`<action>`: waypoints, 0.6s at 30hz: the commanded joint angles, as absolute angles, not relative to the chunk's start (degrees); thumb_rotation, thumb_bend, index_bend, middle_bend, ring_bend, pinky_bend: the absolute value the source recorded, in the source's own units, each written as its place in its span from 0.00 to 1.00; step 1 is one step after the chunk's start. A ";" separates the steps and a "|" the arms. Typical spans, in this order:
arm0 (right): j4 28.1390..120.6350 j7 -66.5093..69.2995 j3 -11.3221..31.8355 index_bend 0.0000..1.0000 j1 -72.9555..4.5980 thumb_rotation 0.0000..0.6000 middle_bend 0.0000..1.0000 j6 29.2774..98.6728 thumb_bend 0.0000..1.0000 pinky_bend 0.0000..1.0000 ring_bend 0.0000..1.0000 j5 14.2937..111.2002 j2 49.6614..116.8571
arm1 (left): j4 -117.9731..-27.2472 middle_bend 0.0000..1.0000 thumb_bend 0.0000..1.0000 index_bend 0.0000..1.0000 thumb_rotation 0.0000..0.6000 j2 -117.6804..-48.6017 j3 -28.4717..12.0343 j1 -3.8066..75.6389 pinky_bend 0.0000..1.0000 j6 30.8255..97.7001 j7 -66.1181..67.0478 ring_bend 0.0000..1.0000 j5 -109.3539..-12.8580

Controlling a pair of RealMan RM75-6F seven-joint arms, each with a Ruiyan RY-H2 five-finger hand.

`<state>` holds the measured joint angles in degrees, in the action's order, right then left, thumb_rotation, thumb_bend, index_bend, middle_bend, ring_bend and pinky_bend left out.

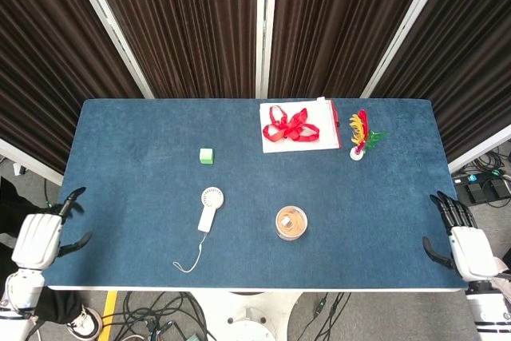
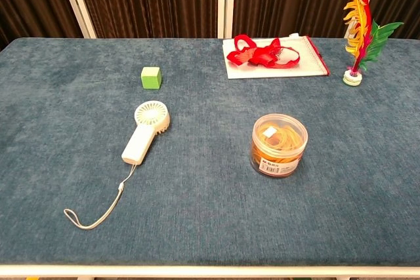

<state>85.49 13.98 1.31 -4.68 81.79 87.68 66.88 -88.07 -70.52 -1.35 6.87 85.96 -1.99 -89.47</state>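
the left hand (image 1: 37, 239) is hanging just off the near left corner of the table (image 1: 128, 141), palm side down, holding nothing, its dark fingers apart and pointing toward the table's far side. the right hand (image 1: 465, 247) is hanging just off the table's near right corner in a mirrored pose, fingers spread and gripping nothing. neither hand is touching the table or anything on it.

one of each thing is lying on the table. a white handheld fan (image 1: 209, 207) with a looped cord is sitting left of the table's middle, nearest the left hand but well apart from it. a clear round tub of rubber bands (image 1: 291, 222) is standing near the table's middle, toward the near edge, far from the right hand. a green cube (image 1: 207, 156) is sitting beyond the fan. a red ribbon (image 1: 290, 124) is lying on a white booklet (image 1: 318, 140) by the table's far edge, and a feather shuttlecock (image 1: 358, 138) is standing upright just beside that booklet, toward the table's right end.

the head view is showing both hands; the chest view is showing neither, only the table top, though it is revealing the yellowish bands and a label inside the tub.
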 commanded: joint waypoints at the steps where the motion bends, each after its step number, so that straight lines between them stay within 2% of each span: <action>1: 85.13 13.81 1.26 0.00 -4.58 1.00 0.00 82.13 0.33 0.00 0.00 87.86 66.64 | -88.07 0.86 0.34 0.12 1.00 -70.71 -0.09 7.06 0.88 84.61 -0.54 0.88 -90.31; 7: 85.19 14.35 1.63 0.00 -4.90 1.00 0.00 81.68 0.33 0.00 0.00 87.39 66.76 | -88.22 0.88 0.43 0.12 1.00 -71.75 2.37 8.53 0.88 81.92 0.29 0.89 -93.99; 18: 85.86 14.08 1.78 0.00 -5.14 1.00 0.00 81.71 0.33 0.00 0.00 87.50 66.68 | -89.33 0.88 0.45 0.12 1.00 -77.14 4.33 13.53 0.87 72.67 4.71 0.88 -96.47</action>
<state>85.85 14.07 1.77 -5.13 81.72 87.51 66.68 -88.75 -75.85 4.13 12.23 74.41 3.57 -96.24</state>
